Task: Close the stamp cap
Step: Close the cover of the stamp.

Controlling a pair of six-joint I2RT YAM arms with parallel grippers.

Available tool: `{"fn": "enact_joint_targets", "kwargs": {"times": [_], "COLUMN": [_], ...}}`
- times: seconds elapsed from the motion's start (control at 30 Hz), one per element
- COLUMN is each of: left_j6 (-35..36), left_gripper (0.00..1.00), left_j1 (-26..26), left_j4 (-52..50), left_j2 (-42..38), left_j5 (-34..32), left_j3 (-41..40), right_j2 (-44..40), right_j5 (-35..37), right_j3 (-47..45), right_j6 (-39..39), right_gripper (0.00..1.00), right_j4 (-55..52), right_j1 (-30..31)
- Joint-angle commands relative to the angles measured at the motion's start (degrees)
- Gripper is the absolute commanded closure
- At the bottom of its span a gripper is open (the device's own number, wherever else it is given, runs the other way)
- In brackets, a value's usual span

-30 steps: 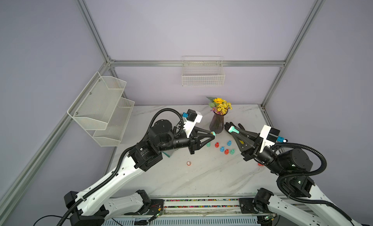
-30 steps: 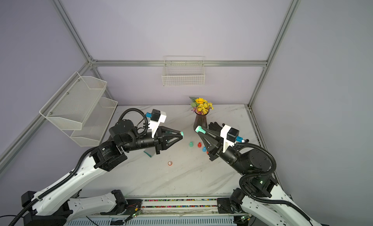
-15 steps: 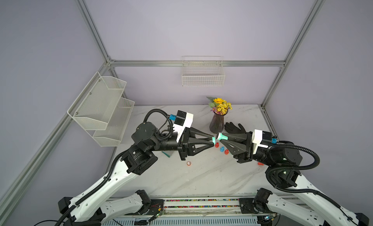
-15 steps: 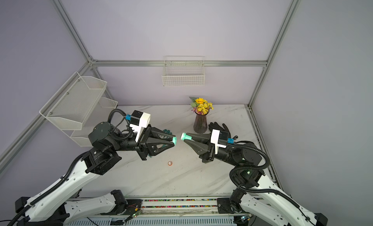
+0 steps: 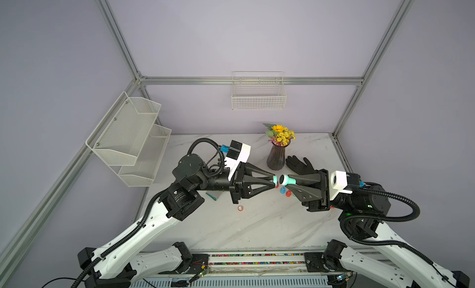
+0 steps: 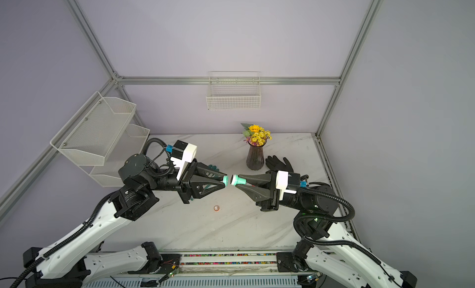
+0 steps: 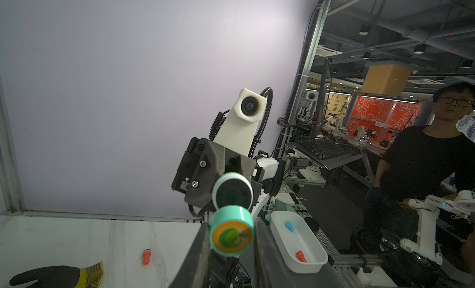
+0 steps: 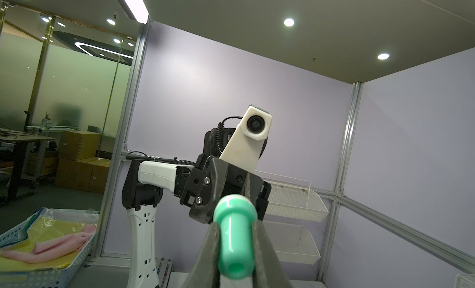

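Between my jaws' loads: a thin slit of open air is separating cap [image 5: 275,181] and stamp [image 5: 288,180].
Far side: vase [image 5: 276,158] and black glove [image 5: 299,164] are resting on the table, well below the grippers.
Below: small coloured pieces [image 5: 282,189] are lying under the meeting point.
Near side: bare table [image 5: 257,227] is stretching open, one red ring [image 5: 240,208] sitting on it.

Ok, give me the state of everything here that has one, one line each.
stamp cap, off the stamp, held facing it across a small gap
stamp, uncapped, gripped by its handle
left gripper, shut on the stamp cap
right gripper, shut on the stamp
vase, upright
glove, lying flat
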Motion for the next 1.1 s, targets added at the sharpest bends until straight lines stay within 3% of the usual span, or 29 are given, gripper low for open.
{"fn": "enact_joint_targets", "kwargs": {"times": [0.0,0.4,0.7,1.07], "left_j6": [-0.95,-2.56,-1.69,-1.66], "left_gripper": [0.79,0.80,0.80,0.81], "left_j1": [0.08,0.08,0.08,0.07], "left_j4": [3.14,5.87,2.99,3.30], "left_j2": [0.16,0.79,2.27,2.35], "left_j5": [0.40,3.12,2.61,2.65], "left_j3": [0.72,0.70,2.43,3.01], "right_j2": [0.74,0.86,1.36,1.04], "right_j5": [-2.84,0.47,-1.35,-1.25], "right_j3": [1.88,2.89,4.11,9.00], "right_j6": [1.14,-1.31,-2.85,-11.92], "right_gripper": [1.00,1.00,1.00,1.00], "right_j4": [1.94,-2.86,-7.20,-25.56], "right_j1": [-0.13,-0.18,-0.21,-0.14]}}
